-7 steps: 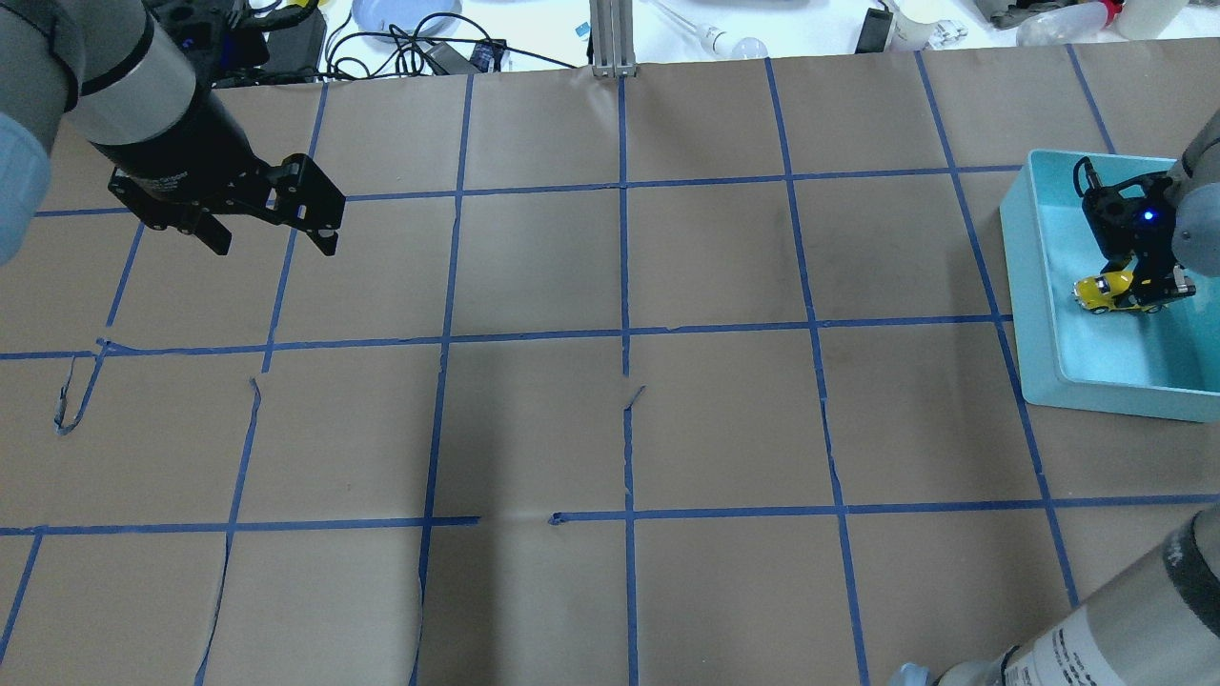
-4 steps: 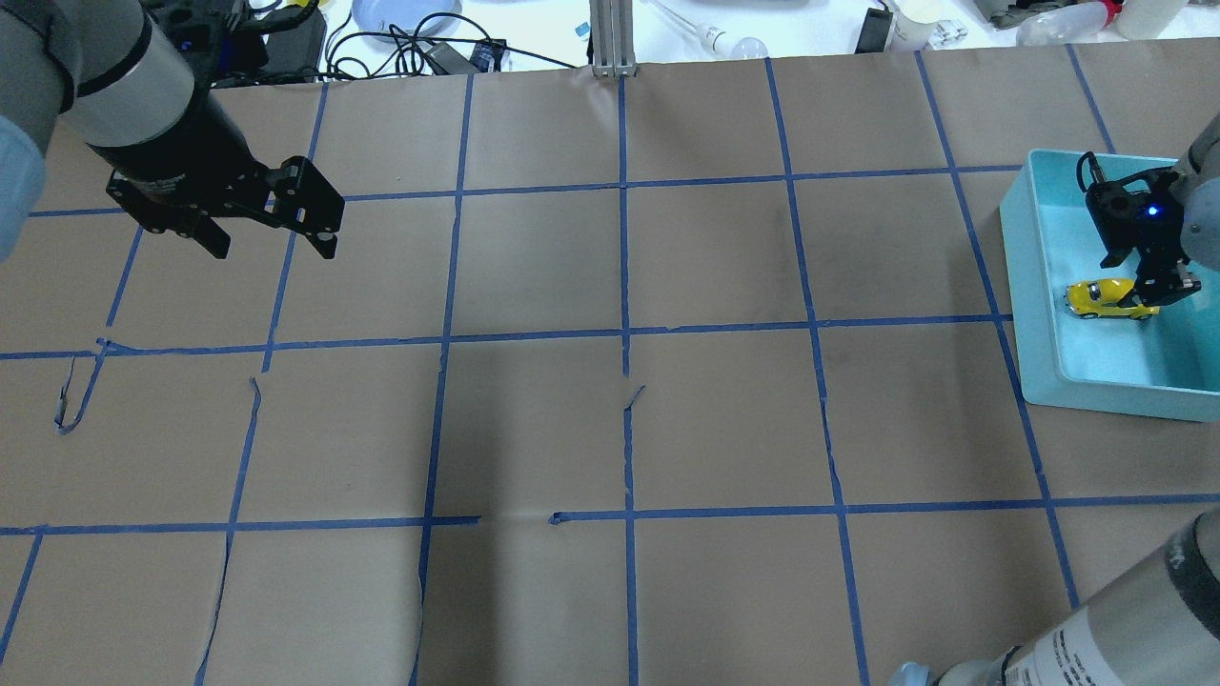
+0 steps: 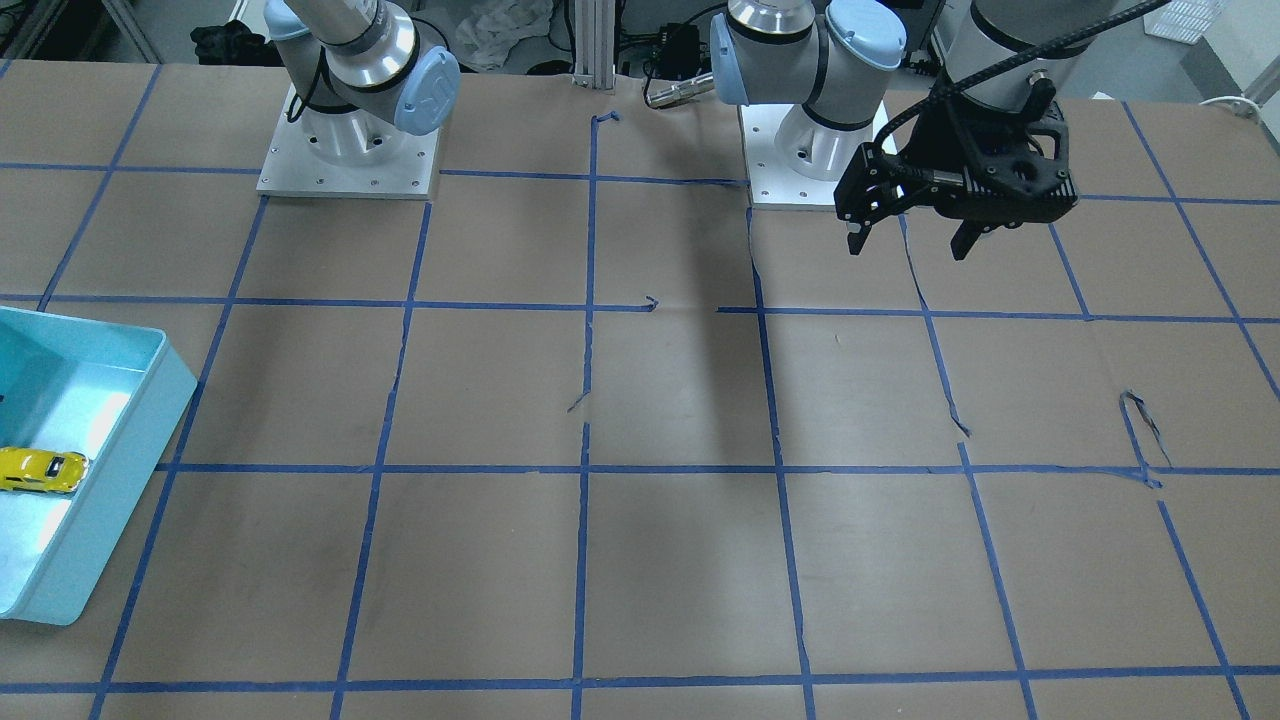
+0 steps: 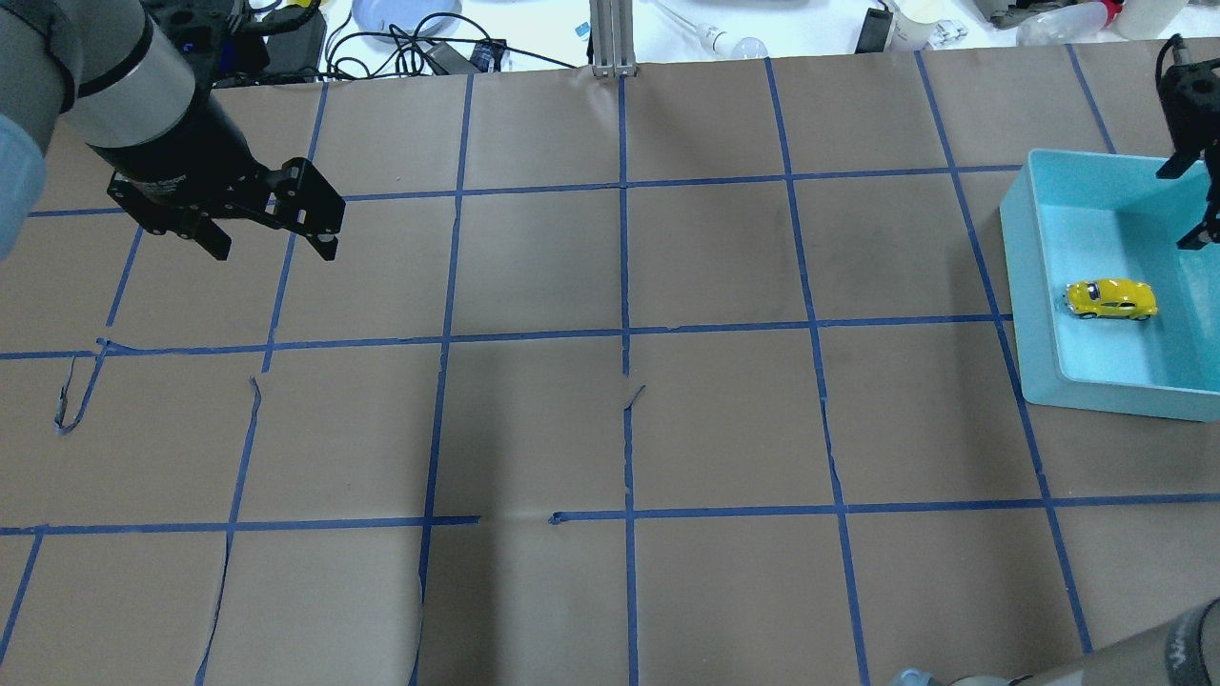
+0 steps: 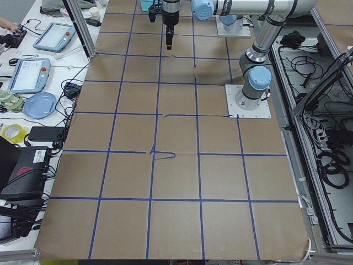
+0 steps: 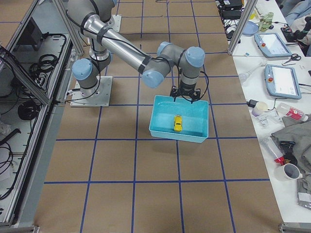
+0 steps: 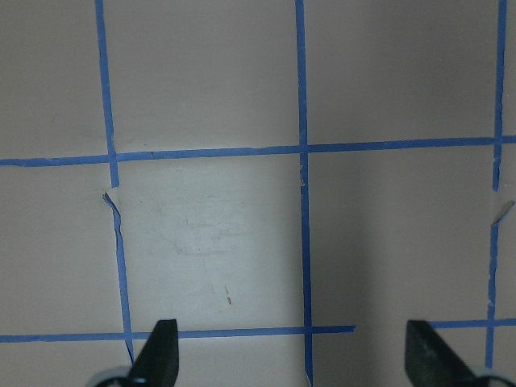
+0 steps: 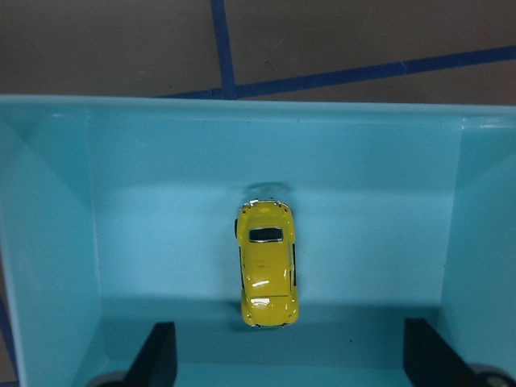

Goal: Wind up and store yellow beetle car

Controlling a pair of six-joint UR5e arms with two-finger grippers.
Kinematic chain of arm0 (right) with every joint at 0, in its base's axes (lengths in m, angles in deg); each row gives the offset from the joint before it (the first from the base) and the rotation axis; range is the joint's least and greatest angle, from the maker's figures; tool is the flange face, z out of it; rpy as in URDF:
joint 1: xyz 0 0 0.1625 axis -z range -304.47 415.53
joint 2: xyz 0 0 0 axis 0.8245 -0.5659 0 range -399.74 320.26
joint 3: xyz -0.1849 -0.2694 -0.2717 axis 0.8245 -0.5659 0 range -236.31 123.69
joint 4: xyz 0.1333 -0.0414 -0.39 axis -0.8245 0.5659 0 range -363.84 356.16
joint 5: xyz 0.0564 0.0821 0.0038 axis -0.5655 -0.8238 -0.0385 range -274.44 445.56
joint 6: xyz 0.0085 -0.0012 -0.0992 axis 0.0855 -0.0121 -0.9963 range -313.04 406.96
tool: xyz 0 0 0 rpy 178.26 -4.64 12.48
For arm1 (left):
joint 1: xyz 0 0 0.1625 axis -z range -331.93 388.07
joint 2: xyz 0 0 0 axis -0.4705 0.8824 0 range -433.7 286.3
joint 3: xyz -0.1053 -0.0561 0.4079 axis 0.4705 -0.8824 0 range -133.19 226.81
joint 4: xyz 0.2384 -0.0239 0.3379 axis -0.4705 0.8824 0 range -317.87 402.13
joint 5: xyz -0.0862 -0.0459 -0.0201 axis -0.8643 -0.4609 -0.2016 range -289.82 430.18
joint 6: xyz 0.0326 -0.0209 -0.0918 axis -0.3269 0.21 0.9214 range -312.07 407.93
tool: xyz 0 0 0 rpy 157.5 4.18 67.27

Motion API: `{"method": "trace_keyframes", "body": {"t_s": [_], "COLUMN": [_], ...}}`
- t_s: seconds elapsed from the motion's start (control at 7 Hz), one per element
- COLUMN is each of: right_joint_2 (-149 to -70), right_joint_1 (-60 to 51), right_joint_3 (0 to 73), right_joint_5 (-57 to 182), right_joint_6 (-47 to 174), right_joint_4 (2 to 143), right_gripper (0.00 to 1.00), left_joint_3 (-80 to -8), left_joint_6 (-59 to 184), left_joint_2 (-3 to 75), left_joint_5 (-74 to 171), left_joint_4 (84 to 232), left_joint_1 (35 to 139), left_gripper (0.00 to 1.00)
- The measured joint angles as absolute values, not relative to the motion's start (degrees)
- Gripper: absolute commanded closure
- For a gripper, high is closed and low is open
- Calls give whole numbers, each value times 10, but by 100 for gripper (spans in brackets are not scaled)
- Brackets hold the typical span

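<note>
- The yellow beetle car [image 4: 1110, 299] lay on its wheels on the floor of the teal bin [image 4: 1034, 286], touched by nothing. One second before, it was clamped in the right gripper [image 4: 1178, 210].
- The right gripper had released and risen. Its fingers stood wide apart above the bin's far side, holding nothing.
- The left gripper [image 4: 274, 250] hung over the table [image 4: 620, 429] at the opposite end, fingers wide, empty, position unchanged.
- Judgement: storing appeared complete, with only the arm's retreat outstanding. Whether the car was wound could not be verified from these views.
</note>
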State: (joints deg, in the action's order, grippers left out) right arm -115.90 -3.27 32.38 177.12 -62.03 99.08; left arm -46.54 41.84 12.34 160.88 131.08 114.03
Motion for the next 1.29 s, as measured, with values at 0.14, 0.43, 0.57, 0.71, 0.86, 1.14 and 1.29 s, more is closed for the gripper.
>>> {"method": "trace_keyframes", "body": {"t_s": [0.14, 0.43, 0.57, 0.71, 0.86, 1.14, 1.29], "right_joint_2": [-1199, -1258, -1270, -1274, -1275, -1273, -1271], "right_joint_1": [-44, -79, -104, -140, -184, -294, -341], "right_joint_3": [319, 317, 316, 312, 301, 272, 264], "right_joint_5": [1765, 1762, 1760, 1758, 1758, 1760, 1759], "right_joint_6": [-552, -378, -255, -129, -16, 200, 295], "right_joint_4": [946, 878, 858, 846, 836, 826, 826], "right_gripper": [0, 0, 0, 0, 0, 0, 0], "left_joint_3": [-465, -465, -465, -465, -465, -465, -465], "left_joint_6": [418, 418, 418, 417, 417, 417, 417], "left_joint_2": [123, 123, 123, 123, 123, 123, 123], "left_joint_5": [1609, 1609, 1609, 1609, 1609, 1608, 1608], "left_joint_4": [1311, 1311, 1311, 1311, 1311, 1311, 1311], "left_joint_1": [1140, 1140, 1140, 1140, 1140, 1140, 1140], "left_gripper": [0, 0, 0, 0, 0, 0, 0]}}
